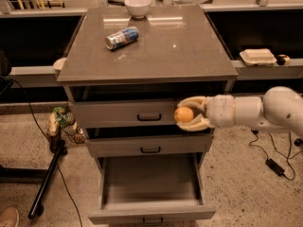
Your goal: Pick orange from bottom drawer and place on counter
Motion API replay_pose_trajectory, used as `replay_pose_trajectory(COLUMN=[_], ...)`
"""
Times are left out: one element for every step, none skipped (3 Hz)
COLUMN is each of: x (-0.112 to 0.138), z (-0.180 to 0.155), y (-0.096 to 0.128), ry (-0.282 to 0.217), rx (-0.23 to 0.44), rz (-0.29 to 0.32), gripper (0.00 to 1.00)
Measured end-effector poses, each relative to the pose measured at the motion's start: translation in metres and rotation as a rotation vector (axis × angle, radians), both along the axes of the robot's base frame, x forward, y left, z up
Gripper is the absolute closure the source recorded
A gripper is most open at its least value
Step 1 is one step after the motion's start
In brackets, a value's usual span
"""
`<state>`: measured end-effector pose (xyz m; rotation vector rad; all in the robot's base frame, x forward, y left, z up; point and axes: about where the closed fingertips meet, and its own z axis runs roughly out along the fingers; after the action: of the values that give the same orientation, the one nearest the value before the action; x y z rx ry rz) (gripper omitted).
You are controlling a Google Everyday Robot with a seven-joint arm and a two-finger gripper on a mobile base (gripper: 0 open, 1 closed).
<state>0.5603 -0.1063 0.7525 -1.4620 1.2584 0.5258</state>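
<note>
The gripper (185, 114) is clamping the orange (183, 115) in front of the top drawer (137, 113); the bottom drawer (151, 215) is standing open below

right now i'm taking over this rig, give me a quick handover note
Tool: shut on the orange, held in front of the top drawer, right of its handle and below the counter edge.
Bottom drawer: pulled open, nothing visible inside.
Counter: a can lies at back left and a white bowl sits at the back edge. The front and right are bare.
Done: orange is out of the drawer and in the grasp.
Left: raise it above the counter edge, move over the bare area, set it down, release.
</note>
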Motion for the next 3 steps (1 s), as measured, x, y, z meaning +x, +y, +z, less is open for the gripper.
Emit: replay_pose_trajectory(x=[0.025,0.025,0.034], z=[0.060,0.060,0.080], y=[-0.021,-0.021,-0.020], ry=[-0.019,-0.019,-0.042], rx=[-0.016,-0.016,-0.011], rz=[-0.066,-0.066,-0.069], gripper=[1.00,1.00,1.00])
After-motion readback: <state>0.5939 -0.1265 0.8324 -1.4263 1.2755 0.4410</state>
